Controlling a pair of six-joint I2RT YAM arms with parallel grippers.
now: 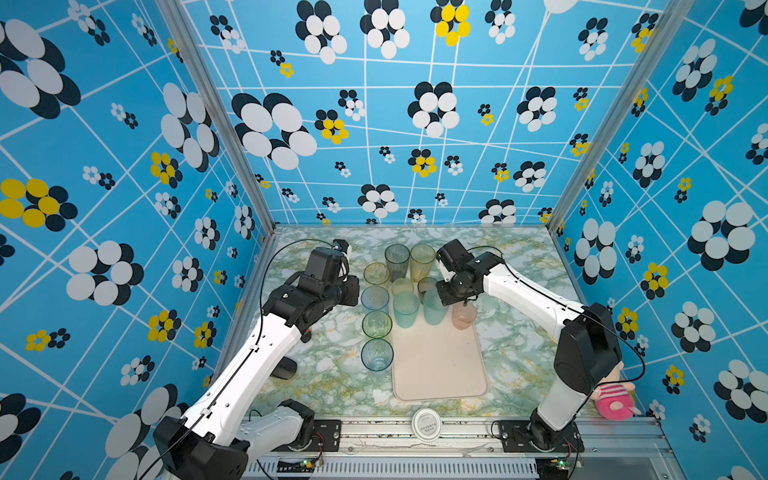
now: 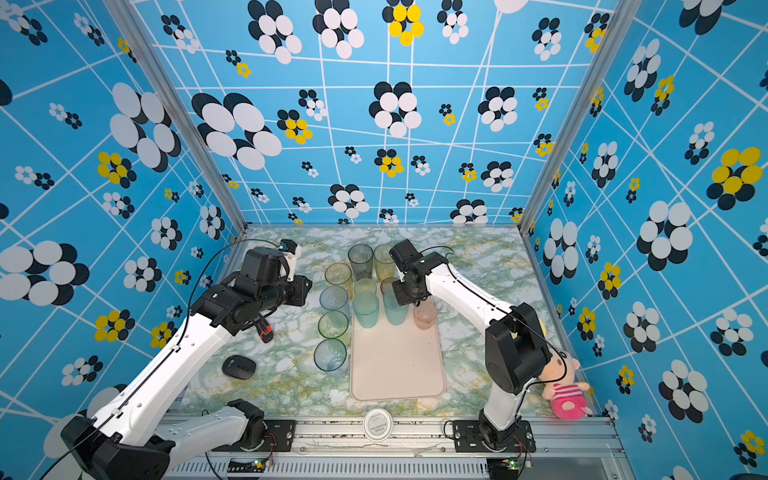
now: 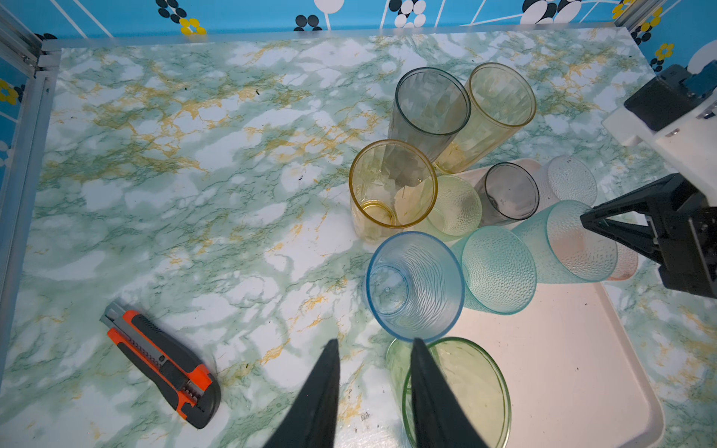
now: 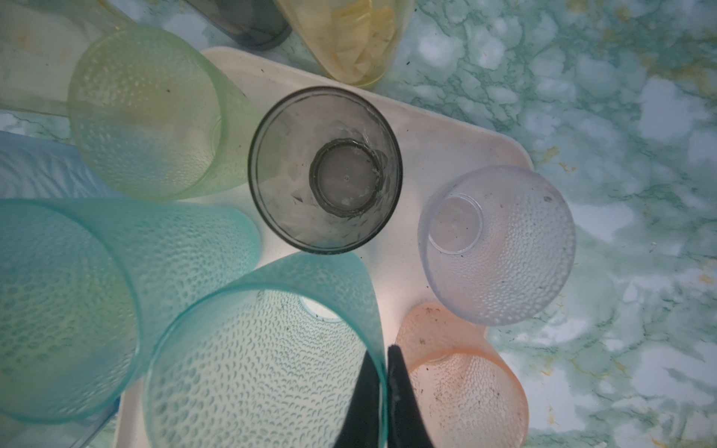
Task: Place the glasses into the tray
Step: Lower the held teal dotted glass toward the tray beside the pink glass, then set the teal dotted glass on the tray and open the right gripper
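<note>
Your right gripper (image 4: pixel 383 360) is pinching the rim of a teal glass (image 4: pixel 256 368). The jaws are closed flat on its wall, with one finger inside the mouth and one outside. That glass is sitting over the far end of the tray (image 1: pixel 438 365), mouth up, its long axis standing close to upright and leaning a little. Whether its base is touching the tray I cannot tell.

As I judge it, the coming move is turning on one thing: the tray is lying straight below the gripper. So you are needing only a short descent and a release, not a carry sideways. Be watching the outer finger, though. The pink glass (image 4: pixel 465 388) is standing just beside it, and a second teal glass (image 4: pixel 58 310) is crowding the other side. Opening wide is likely risking a nudge.

Your left gripper (image 3: pixel 375 341) is hanging partly open and holding nothing, above the table (image 3: pixel 194 194) by the tray's left edge. One finger is showing over the rim of the green glass (image 3: pixel 469 388), with the blue glass (image 3: pixel 415 285) just past the tips. Both are standing upright off the tray, and your left arm is much the nearer to them.
</note>
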